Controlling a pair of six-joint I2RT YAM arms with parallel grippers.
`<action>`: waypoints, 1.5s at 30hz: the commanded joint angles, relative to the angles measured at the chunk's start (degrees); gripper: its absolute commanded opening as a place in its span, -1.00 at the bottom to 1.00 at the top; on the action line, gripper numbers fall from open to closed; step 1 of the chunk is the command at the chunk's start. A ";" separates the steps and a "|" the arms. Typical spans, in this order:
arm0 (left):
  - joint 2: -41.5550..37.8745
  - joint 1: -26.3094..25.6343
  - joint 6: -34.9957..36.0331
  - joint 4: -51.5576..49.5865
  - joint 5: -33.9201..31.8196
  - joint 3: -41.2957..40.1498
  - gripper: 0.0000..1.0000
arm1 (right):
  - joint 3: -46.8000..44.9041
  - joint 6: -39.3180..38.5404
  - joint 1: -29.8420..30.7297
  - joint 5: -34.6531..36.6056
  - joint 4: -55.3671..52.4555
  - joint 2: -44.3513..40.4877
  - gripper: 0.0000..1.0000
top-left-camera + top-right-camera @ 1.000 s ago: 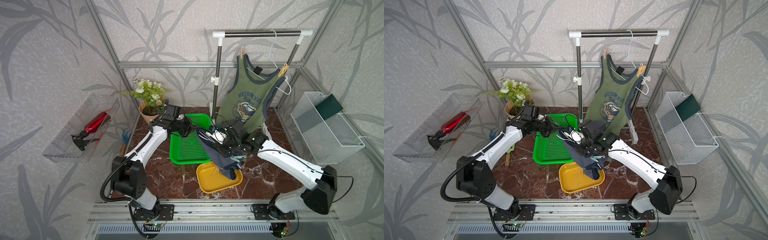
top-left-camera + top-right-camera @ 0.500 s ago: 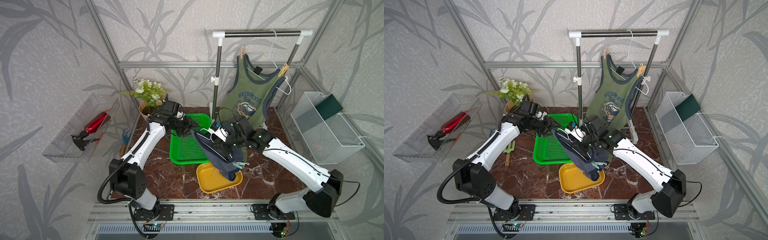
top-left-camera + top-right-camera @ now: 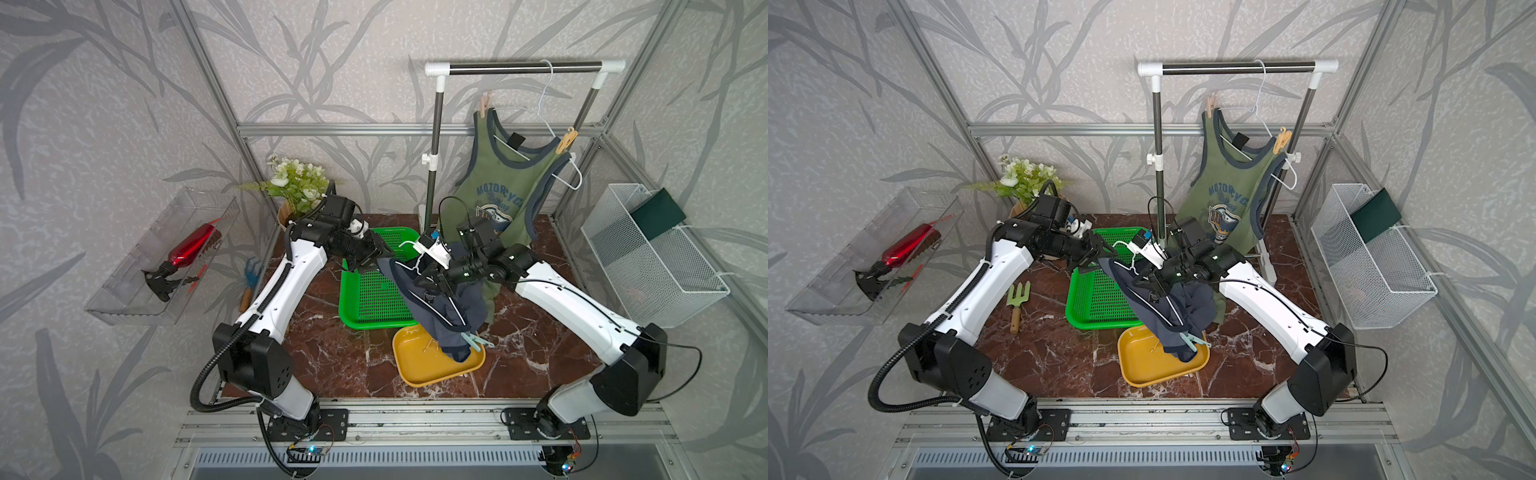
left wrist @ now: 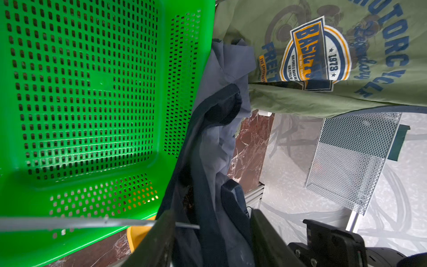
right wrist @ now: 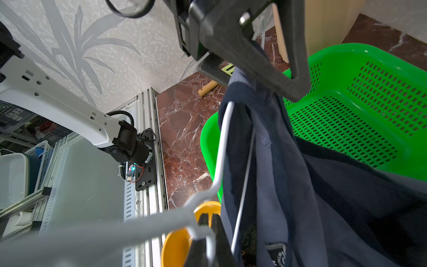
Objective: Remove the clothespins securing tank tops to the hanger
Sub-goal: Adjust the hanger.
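Your right end effector point(image 5: 209, 222) clamps the hanger point(image 5: 221, 148); the left end effector point(image 4: 212, 213) stands open around the blue top point(image 4: 215, 150). Next, I judge: squeeze the teal pin point(image 3: 473, 341), lower centre.

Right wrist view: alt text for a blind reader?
The right gripper's shut jaws pinch a white wire hanger carrying a slate-blue tank top; the left gripper's open jaws straddle the fabric. A green tray and yellow tray lie below.

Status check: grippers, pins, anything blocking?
Left gripper open, straddling slate-blue tank top. Right gripper shut on white hanger. Teal clothespin on that top's low end, over yellow tray, unobstructed. Olive tank top on rail, tan clothespin and orange clothespin on.
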 commanded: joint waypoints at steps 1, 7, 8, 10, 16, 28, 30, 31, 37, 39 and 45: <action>-1.49 0.00 3.56 -4.85 -2.50 0.45 -0.27 | 2.30 0.10 -0.70 -3.17 1.38 -0.28 -1.00; -1.80 0.99 4.13 -3.91 -4.36 -3.69 -0.73 | 2.36 0.13 -1.87 -2.81 0.10 -2.13 -1.00; -1.90 1.26 3.87 -3.16 -4.16 -4.57 -0.73 | 2.31 0.06 -1.89 -2.71 -0.09 -2.35 -1.00; -2.34 2.04 3.10 -1.47 -3.86 -6.45 -0.76 | 1.99 0.05 -2.00 -2.34 -0.41 -2.50 -1.00; -1.97 3.24 0.85 2.65 -1.86 -8.76 -1.00 | 1.40 0.66 -2.05 -1.61 -1.85 -0.47 -1.00; 3.52 4.86 -0.22 7.93 1.43 -13.56 -1.00 | -15.22 7.05 -2.32 15.50 -0.95 -14.24 0.59; 3.76 4.92 -0.57 8.51 1.53 -13.56 -1.00 | -17.10 8.08 -2.27 17.12 -3.33 -17.74 0.59; 3.81 4.92 -0.80 8.81 1.56 -13.52 -1.00 | -18.43 8.63 -2.23 17.57 -4.09 -19.68 0.59; 3.84 4.95 -0.93 8.22 0.70 -12.31 -1.00 | -23.67 11.60 2.74 21.89 -9.79 -26.14 0.58; 3.83 5.00 -0.93 7.96 0.25 -11.74 -1.00 | -25.60 13.95 6.80 24.96 -11.05 -27.13 0.58; 3.85 4.99 -0.42 6.60 -2.09 -10.35 -1.00 | -29.68 22.38 12.97 32.75 -17.03 -30.14 0.58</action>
